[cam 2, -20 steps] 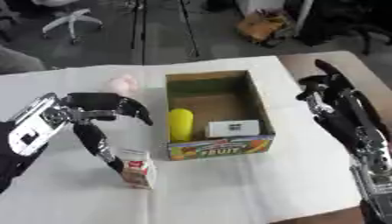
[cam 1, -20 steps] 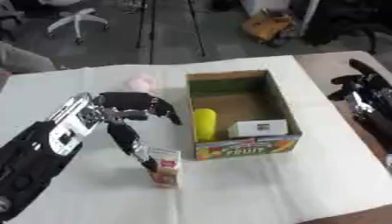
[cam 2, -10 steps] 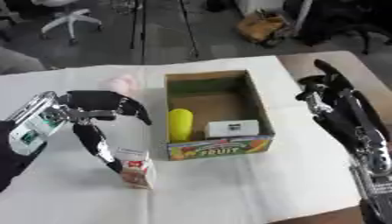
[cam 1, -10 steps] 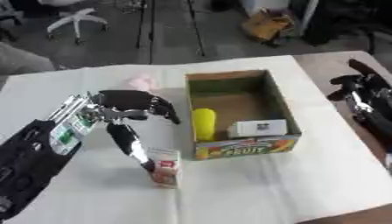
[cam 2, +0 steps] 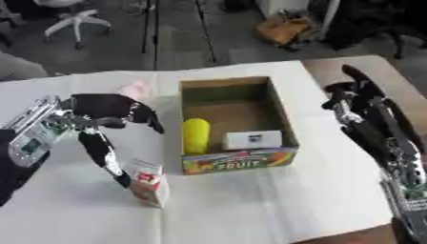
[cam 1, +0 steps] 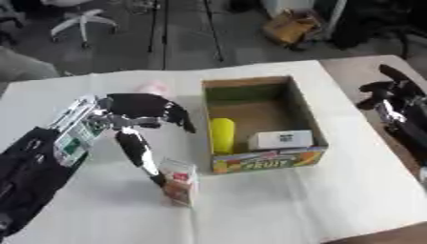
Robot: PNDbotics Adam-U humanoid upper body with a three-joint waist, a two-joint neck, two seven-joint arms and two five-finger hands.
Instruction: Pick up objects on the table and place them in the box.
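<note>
On the white table [cam 1: 275, 200], left hand [cam 1: 137, 114] still touches carton [cam 1: 178, 180].

The left hand [cam 1: 137, 112] partly hides a pink thing [cam 1: 155, 87]; whether its thumb touches the small carton [cam 1: 180, 181] is unclear.

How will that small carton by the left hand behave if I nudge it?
The small carton stands upright and narrow, so it would probably tip rather than slide. It looks like thin card, likely light. The left hand has its thumb at the carton's left side.
</note>
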